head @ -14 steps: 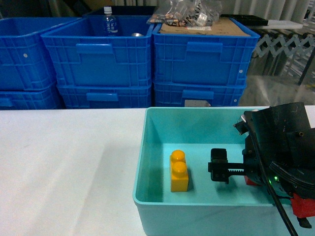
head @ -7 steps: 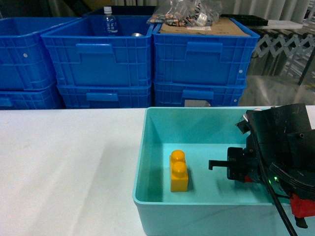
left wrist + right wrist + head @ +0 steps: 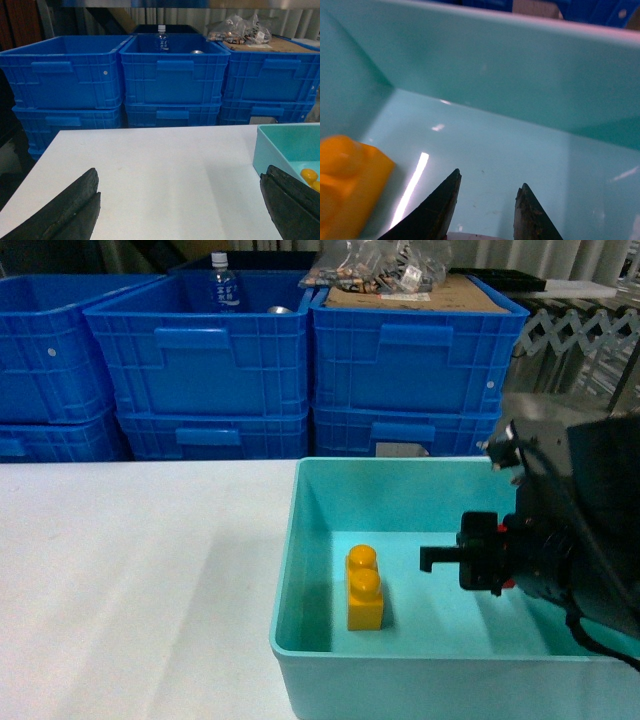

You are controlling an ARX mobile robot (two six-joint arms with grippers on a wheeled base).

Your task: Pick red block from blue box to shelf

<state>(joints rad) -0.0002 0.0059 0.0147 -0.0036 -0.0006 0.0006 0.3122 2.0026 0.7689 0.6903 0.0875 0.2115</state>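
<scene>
Your right end effector (image 3: pixel 432 558) is hanging inside the light teal plastic box (image 3: pixel 300 640), its fingers narrowly apart, gripping a tiny bit of red (image 3: pixel 506 583), beside the yellow two-stud brick (image 3: pixel 364 587). Your left end effector (image 3: pixel 177 210) is spreading wide over the white desk (image 3: pixel 150 170).

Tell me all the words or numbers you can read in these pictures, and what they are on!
There is nothing I can read for sure.
Water bottle in a dark blue crate: it has a label, but the print is too small and blurred.
Clear bag of small parts on the cardboard sheet: no letters can be made out.
Yellow brick and blue box: plain, no writing.
</scene>
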